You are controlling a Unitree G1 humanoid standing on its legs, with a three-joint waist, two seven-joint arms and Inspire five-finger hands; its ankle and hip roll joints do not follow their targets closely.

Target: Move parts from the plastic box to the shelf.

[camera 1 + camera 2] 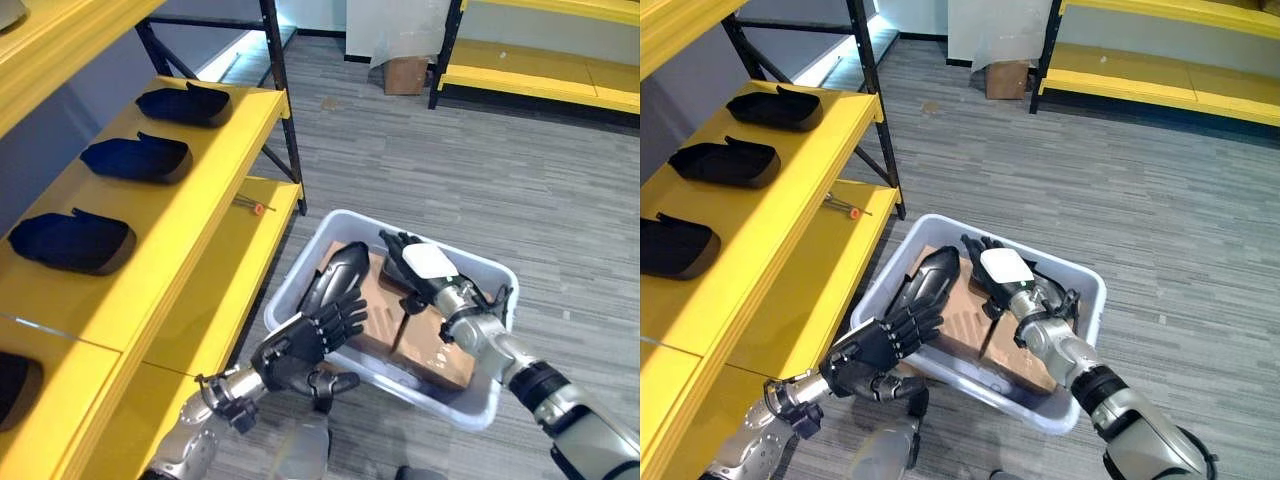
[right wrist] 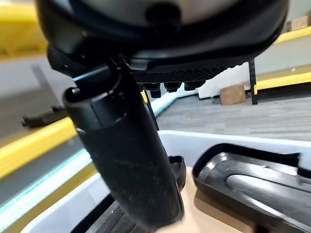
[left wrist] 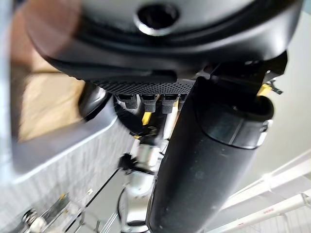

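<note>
Left hand (image 1: 305, 345), fingers straight and relaxed, hovering at the near rim of the plastic box (image 1: 478, 410), holding nothing; fingertips just short of a glossy black part (image 1: 335, 275) that leans against the box's near-left wall. Right hand (image 1: 425, 268) reaching into the box from the near right side, white back-of-hand cover up, fingers spread over another dark part (image 2: 252, 177) lying on the brown cardboard (image 1: 435, 350) that lines the bottom; from the wrist view, fingers extended beside that part, not wrapped round it, so no grip yet on either side.

Further out, to the robot's left, the yellow shelf (image 1: 215, 205) with four dark parts (image 1: 140, 158) already set in a row on its upper level, and a free stretch of that level nearer the robot. On the lower level, a small screwdriver-like tool with a red tip (image 1: 250, 207). Beyond, grey floor (image 1: 450, 150), a small cardboard carton (image 1: 405, 75) and a second yellow rack (image 1: 540, 75) at the far side.

Step in hand, judging by the poses: reaching into the box to pick up the next part, some already delivered, at least two left. Next move calls for curling fingers round one part, most likely the one by the right hand, lifting clear of the box wall, then swinging left to the free stretch of shelf without knocking the row.
</note>
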